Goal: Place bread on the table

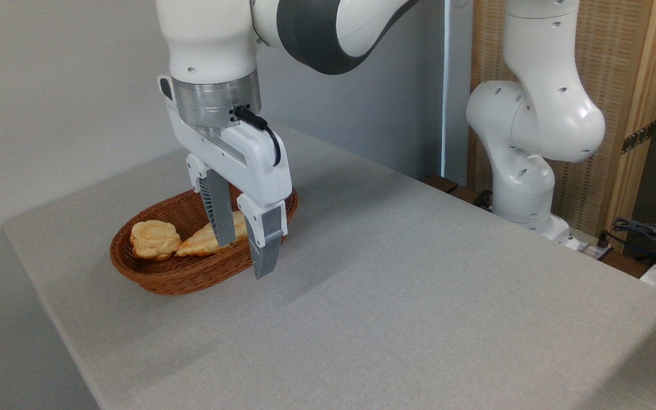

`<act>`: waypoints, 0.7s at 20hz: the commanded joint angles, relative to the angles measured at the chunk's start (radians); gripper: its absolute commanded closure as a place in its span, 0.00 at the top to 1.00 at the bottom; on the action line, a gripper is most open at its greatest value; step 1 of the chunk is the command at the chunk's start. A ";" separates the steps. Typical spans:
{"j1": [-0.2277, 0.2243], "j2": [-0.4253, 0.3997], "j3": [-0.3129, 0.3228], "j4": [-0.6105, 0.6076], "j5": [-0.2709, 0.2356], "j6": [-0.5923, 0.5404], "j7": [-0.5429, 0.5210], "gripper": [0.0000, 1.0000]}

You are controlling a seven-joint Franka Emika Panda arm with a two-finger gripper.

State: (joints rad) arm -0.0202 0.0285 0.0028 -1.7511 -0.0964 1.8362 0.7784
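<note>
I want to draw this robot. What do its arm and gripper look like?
The arm is smooth, rounded and white, with a dark grey band at one joint and a shiny silver ring at the wrist. A black cable loops from the ring. The gripper is white, with two grey ribbed fingers.

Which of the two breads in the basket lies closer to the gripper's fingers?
The longer, paler loaf, at the right of the basket: one finger of the open gripper overlaps it in the picture. The round knotted bun lies apart at the left end.

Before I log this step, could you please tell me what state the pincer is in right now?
Pincer: open, holding nothing, above the right end of the basket.
</note>
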 commanded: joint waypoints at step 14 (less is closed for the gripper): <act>-0.021 0.027 -0.099 -0.010 -0.003 0.100 0.005 1.00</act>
State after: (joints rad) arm -0.0361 0.0453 -0.0549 -1.7539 -0.0964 1.8829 0.7787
